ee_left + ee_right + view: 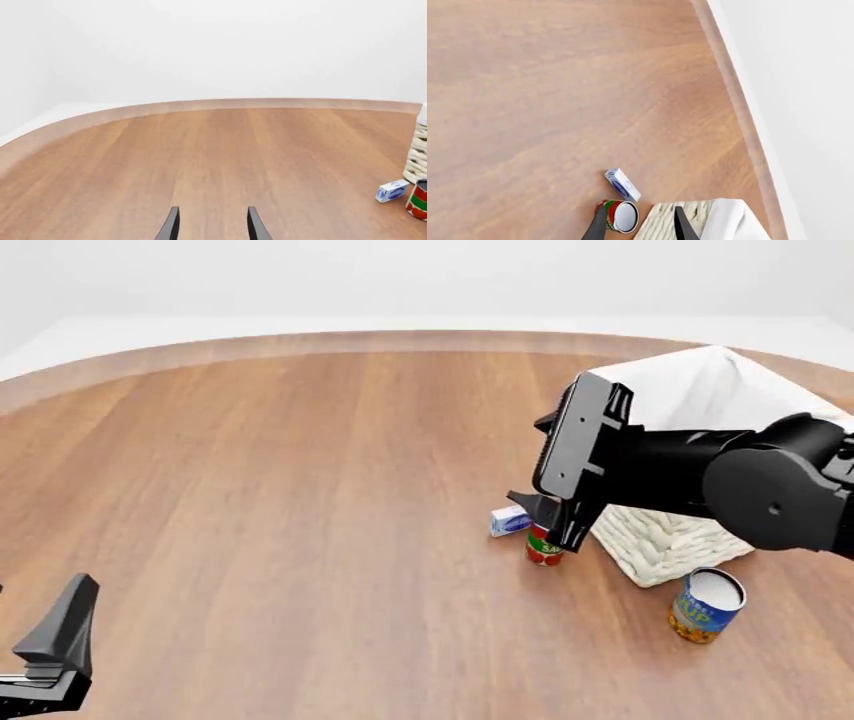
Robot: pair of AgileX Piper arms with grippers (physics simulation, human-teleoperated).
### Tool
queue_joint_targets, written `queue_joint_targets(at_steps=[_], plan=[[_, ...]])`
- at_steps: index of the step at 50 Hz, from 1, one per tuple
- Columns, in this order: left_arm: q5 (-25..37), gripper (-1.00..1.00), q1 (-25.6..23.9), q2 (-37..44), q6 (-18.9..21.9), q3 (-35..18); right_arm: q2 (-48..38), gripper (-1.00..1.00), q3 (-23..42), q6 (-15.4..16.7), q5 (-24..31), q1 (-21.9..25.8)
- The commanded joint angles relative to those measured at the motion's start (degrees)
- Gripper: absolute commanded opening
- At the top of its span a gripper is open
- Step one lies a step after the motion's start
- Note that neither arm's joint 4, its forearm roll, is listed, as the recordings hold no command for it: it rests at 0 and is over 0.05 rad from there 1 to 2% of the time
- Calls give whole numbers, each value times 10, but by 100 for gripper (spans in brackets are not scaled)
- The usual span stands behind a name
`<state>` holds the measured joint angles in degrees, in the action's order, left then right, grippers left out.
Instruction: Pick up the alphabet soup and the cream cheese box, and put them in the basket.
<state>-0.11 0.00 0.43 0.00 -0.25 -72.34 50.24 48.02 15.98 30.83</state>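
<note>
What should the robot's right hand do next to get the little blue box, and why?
Probably slide a bit left and lower, toward the cream cheese box. The right gripper is open and holds nothing, but right now it hangs over the red tomato sauce can beside the basket, and that can isn't wanted. The box lies just past it on the table.

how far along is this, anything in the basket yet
Nothing is done: the alphabet soup stands on the table near the basket, and the cream cheese box lies beside the red can. The right gripper hovers open over that can; the left gripper is open, far off.
</note>
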Motion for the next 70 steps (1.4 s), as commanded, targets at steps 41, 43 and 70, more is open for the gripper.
queue_joint_targets(at_steps=[41,43,70], plan=[[0,100,0,0,0,0,-154,100,133,112,80,-23],[0,100,0,0,0,0,-157,100,145,103,88,-18],[0,100,0,0,0,0,-235,100,205,107,120,-18]])
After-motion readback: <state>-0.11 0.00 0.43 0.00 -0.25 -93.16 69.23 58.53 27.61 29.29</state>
